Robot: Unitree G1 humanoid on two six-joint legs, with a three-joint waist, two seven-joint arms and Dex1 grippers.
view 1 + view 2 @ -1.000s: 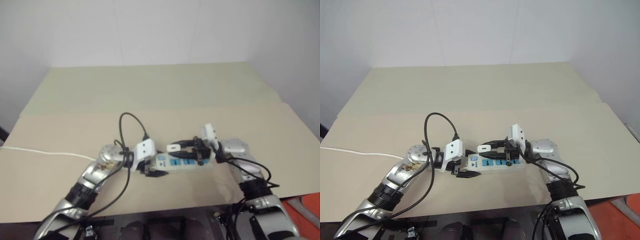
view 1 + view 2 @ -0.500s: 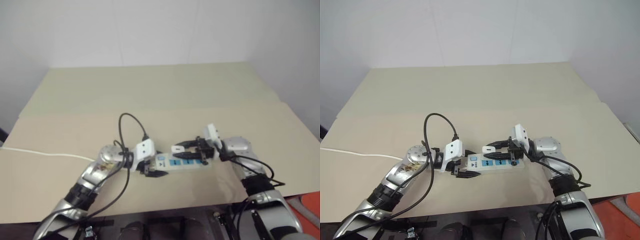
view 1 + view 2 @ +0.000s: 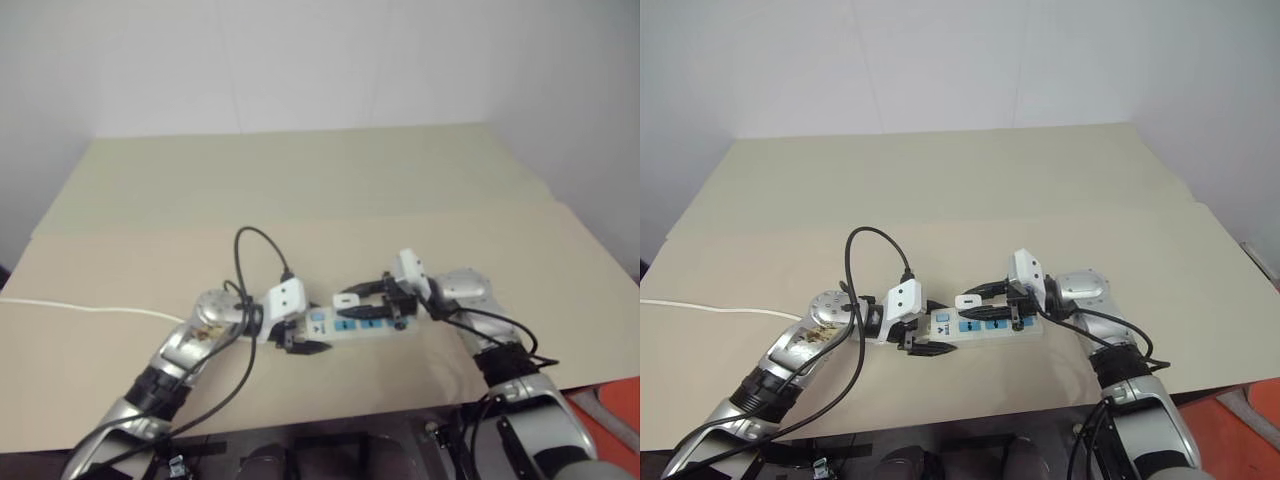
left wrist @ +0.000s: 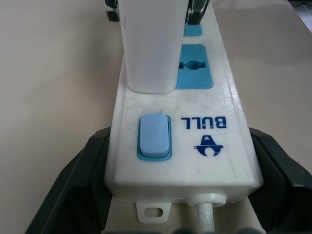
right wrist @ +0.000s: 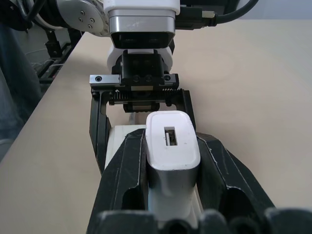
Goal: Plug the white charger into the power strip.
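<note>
Two task items, both at the near middle of the tan tabletop (image 3: pixel 1060 190), between the arms. Item one: the power strip (image 4: pixel 183 146), a long flat white bar with blue socket faces, a blue rocker switch (image 4: pixel 154 136) at the cord end and a thin white cord (image 3: pixel 700 306) trailing off toward the robot's left. It lies flat, and the left gripper (image 3: pixel 923 342) brackets its switch end, black fingers (image 4: pixel 73 195) standing wide against both long sides, steadying it. Item two: the white charger (image 5: pixel 171 146), a small smooth block with a USB port on its back face, clenched between the right gripper (image 3: pixel 975 296) fingers (image 5: pixel 129 170) on its two flat sides. It sits over the strip just past the switch, at the first socket; whether its prongs are seated or merely resting on the socket face cannot be told. Handling, by judgement: the charger is light, rigid and glossy, so likely to slip or twist under push; the side grip high on the body suits it, with pressure straight along the prongs. The strip is light and may slide or tip, so the hold at its end matters.
</note>
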